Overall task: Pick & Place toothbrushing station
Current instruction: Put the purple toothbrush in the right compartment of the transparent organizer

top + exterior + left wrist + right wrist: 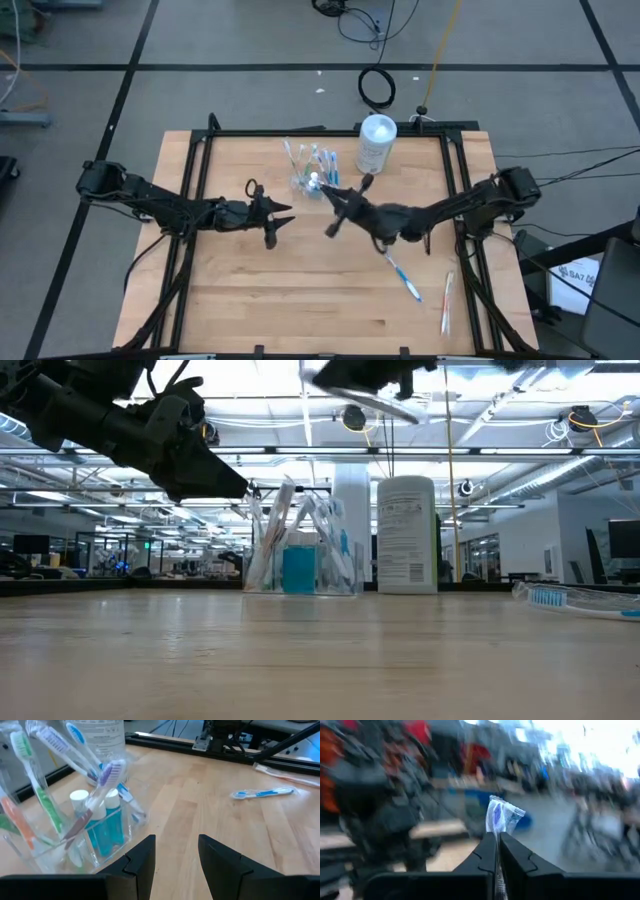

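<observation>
Overhead, the right claw (342, 205) is clenched on a clear-wrapped toothbrush (502, 816), raised beside the clear tumbler (308, 170) of coloured toothbrushes and blue toothpaste tubes (105, 820) at the wooden tabletop's (300, 290) far middle. The left claw (278, 222) hovers released nearby. Two more wrapped toothbrushes (404, 277) lie near the right edge.

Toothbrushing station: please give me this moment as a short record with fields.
station: clear tumbler with toothbrushes and toothpaste tubes, far centre of the table
left gripper: jaws open, empty, beside the tumbler
right gripper: jaws shut on a wrapped toothbrush, lifted above the table
loose on table: blue toothbrush, another wrapped toothbrush
other: white container
</observation>
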Controlling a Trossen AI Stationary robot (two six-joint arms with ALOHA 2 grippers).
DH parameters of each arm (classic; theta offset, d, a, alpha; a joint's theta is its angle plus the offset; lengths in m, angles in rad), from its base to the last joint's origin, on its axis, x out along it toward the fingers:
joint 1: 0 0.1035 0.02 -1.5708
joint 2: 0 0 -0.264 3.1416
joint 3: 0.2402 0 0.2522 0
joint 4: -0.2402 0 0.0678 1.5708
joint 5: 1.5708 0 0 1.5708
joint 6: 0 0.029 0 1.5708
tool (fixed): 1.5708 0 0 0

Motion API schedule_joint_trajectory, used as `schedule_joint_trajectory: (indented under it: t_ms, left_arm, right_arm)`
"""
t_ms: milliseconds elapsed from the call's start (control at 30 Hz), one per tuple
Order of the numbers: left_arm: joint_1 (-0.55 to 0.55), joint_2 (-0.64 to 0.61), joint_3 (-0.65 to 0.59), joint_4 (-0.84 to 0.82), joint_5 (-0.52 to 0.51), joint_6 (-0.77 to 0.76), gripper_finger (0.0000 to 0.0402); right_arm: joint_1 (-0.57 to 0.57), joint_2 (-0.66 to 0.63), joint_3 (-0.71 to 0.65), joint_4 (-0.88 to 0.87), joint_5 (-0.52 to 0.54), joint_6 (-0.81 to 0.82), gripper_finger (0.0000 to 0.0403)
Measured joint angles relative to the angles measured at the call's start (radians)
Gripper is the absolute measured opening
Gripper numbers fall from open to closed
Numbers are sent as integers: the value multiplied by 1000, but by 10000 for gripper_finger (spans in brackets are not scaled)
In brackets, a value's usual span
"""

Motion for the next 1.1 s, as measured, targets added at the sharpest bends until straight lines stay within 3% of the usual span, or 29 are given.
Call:
schedule_joint_trajectory:
  t_ms: [133,300,367,467,667,900,1100]
  left_arm:
    - [0,0,0,-7,0,-24,152]
    - [-6,0,0,-12,4,-41,152]
    - [-6,0,0,-12,3,-39,152]
    - [-6,0,0,-12,3,-39,152]
    - [-6,0,0,-16,3,-38,152]
    - [-6,0,0,-28,2,-36,152]
    - [-6,0,0,-41,3,-39,152]
  right_arm:
    - [-55,18,-167,460,-270,-177,4]
    - [-194,100,-294,825,-478,-107,5]
    - [-253,127,-286,814,-538,-42,5]
    - [-318,193,-247,810,-542,60,5]
    - [-399,296,-171,821,-591,63,6]
    - [-435,407,-85,820,-645,143,6]
    - [-437,477,-41,800,-630,143,6]
